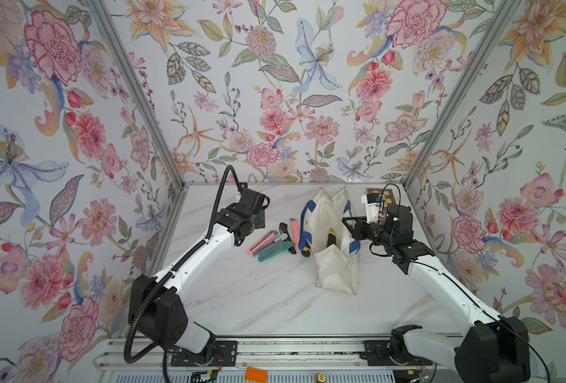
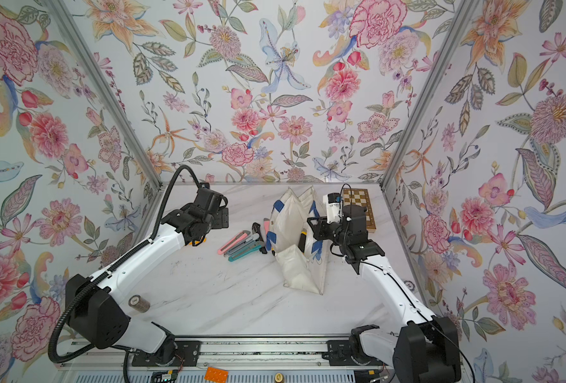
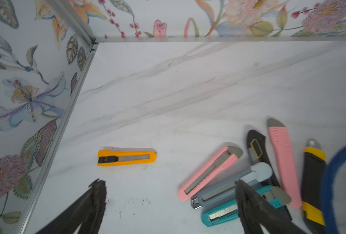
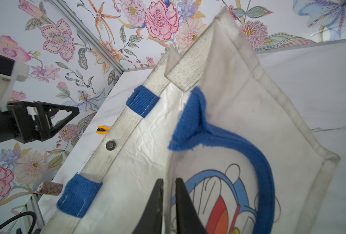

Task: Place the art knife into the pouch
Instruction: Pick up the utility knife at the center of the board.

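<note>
Looks well along: already inside the open pouch, upright on the bench, a black-and-yellow knife. Left to do, probably, only drawing the right hand off the pouch's wall, straddled with a narrow gap; pinching or letting go, cannot tell. Above the loose knives, left hand spread wide, empty. Knife's depth inside hidden by cloth from every view.

white pouch with blue handles gapes open; black-yellow art knife inside it.
</note>
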Tool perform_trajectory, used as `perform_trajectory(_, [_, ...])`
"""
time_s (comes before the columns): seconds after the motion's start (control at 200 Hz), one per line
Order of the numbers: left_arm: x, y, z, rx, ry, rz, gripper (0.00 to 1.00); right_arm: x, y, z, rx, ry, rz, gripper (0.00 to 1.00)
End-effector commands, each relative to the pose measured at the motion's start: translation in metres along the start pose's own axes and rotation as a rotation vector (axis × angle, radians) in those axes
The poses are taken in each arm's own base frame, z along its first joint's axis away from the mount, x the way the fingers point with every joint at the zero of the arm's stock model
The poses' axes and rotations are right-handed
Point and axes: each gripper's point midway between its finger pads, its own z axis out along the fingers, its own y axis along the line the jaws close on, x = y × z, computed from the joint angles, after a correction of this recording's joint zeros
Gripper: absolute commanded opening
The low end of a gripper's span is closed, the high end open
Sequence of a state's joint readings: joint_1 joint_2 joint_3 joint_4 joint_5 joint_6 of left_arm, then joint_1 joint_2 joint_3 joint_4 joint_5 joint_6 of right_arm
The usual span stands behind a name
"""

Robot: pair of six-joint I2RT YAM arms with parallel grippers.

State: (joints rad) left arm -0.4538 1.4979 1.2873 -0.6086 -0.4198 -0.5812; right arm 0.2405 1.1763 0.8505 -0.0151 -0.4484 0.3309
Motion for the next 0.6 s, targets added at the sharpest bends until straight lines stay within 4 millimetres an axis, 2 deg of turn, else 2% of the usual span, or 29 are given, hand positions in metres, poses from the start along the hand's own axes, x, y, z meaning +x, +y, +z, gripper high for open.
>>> perform_trajectory(0.0, [0.008, 0.031, 0.021, -0.051, 0.013, -0.103, 0.99, -0.009, 0.005, -0.017, 0.022, -0.045, -0.007, 0.30])
perform_trajectory(0.17, [0.029, 0.059, 0.056, -0.074, 0.094, -0.199, 0.99, -0.016, 0.010, -0.033, 0.042, -0.071, -0.004, 0.74])
perform_trajectory(0.295, [0.044, 0.081, 0.080, -0.098, 0.128, -0.291, 0.99, -0.016, 0.015, -0.043, 0.044, -0.060, -0.001, 0.95])
perform_trajectory(0.34, [0.047, 0.088, 0.086, -0.084, 0.137, -0.338, 0.99, -0.015, 0.017, -0.046, 0.044, -0.057, -0.004, 1.00])
perform_trajectory(0.345, [0.053, 0.088, 0.091, -0.087, 0.155, -0.337, 0.99, -0.016, 0.018, -0.047, 0.044, -0.059, -0.006, 1.00])
perform_trajectory(0.46, [0.068, 0.095, 0.116, -0.064, 0.192, -0.414, 0.99, -0.014, 0.019, -0.056, 0.058, -0.054, -0.014, 0.99])
perform_trajectory(0.59, [0.076, 0.103, 0.133, -0.106, 0.228, -0.395, 0.99, -0.015, 0.023, -0.063, 0.058, -0.055, -0.022, 0.99])
